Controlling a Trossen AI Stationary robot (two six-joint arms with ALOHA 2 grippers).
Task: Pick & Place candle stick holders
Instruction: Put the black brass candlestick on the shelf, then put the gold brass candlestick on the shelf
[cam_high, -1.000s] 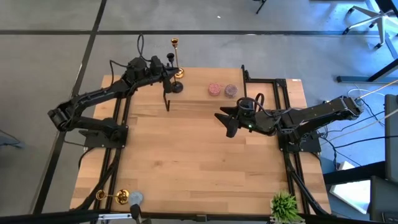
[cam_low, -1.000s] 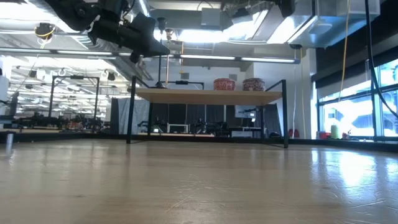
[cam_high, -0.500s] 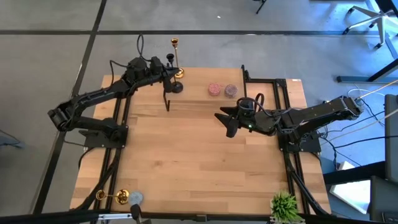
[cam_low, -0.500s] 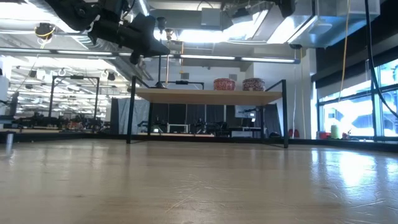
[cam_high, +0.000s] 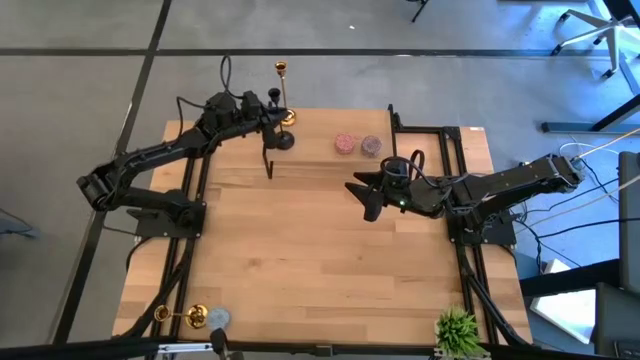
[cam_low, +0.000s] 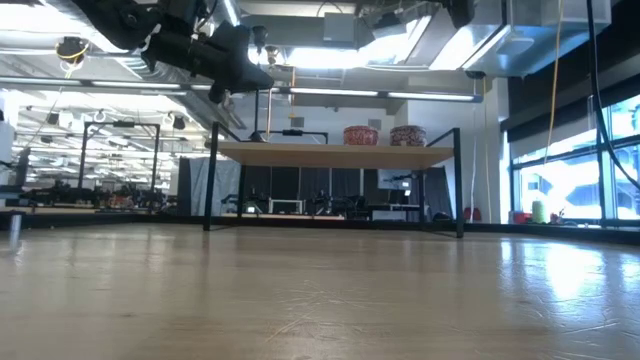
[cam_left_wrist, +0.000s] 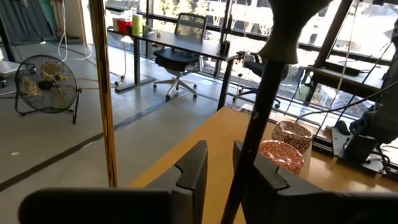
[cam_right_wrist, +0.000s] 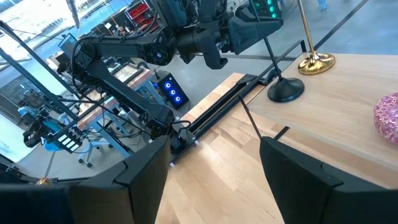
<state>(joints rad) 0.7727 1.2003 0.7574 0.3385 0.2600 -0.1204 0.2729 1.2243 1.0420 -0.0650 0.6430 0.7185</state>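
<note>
From above, the left gripper (cam_high: 272, 112) is at the far edge of the table (cam_high: 330, 270), just beside one gold candlestick (cam_high: 287, 118) standing up and a black candlestick (cam_high: 284, 139), while the other gold candlestick (cam_high: 178, 316) stands at the near left corner. The right gripper (cam_high: 362, 195) hangs over the middle. In the left wrist view the black stem runs up between the fingers (cam_left_wrist: 189, 180), but I cannot tell if they squeeze it; in the right wrist view the right fingers (cam_right_wrist: 146, 180) are spread wide, holding nothing.

Shiny brass candlestick (cam_high: 283, 95) on a smooth pale wood table (cam_high: 320, 260).
</note>
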